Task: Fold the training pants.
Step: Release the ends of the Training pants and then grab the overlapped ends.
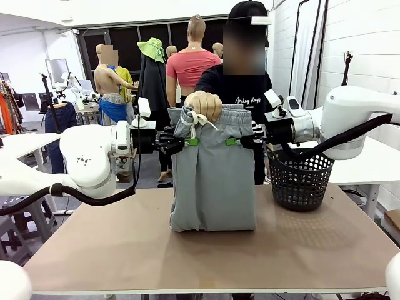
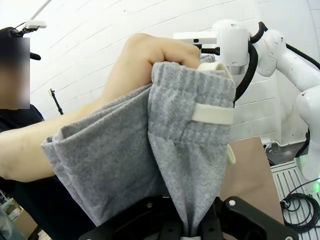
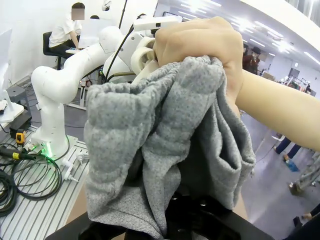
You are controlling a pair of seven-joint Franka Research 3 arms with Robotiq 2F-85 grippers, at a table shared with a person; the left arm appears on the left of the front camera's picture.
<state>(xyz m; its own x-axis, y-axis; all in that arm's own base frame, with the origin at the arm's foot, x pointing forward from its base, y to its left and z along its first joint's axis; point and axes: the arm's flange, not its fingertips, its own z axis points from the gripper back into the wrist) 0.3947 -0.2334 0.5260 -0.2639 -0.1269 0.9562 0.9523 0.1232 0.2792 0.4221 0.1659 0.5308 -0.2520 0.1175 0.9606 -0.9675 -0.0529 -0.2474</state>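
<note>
Two tools grip one pair of training pants [image 1: 212, 187]: left tool [image 1: 189, 142] and right tool [image 1: 232, 141], each clamped on a side edge just below the waistband [image 1: 232, 113]. One hand [image 1: 203, 103] of the person clutches the waistband. The pants hang upright, bottom fold on the desk [image 1: 125, 250]. One black basket [image 1: 300, 184] stands just beside them, under the right arm.

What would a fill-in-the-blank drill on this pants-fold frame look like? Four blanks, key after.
1. The training pants hang upright, their lower end resting on the ____.
2. A person's hand grips the pants by the ____.
3. The left gripper and the right gripper are each ____ on a side edge of the pants.
4. The black mesh basket stands on the robot's ____ side of the pants.
Missing: table; waistband; shut; right.
</note>
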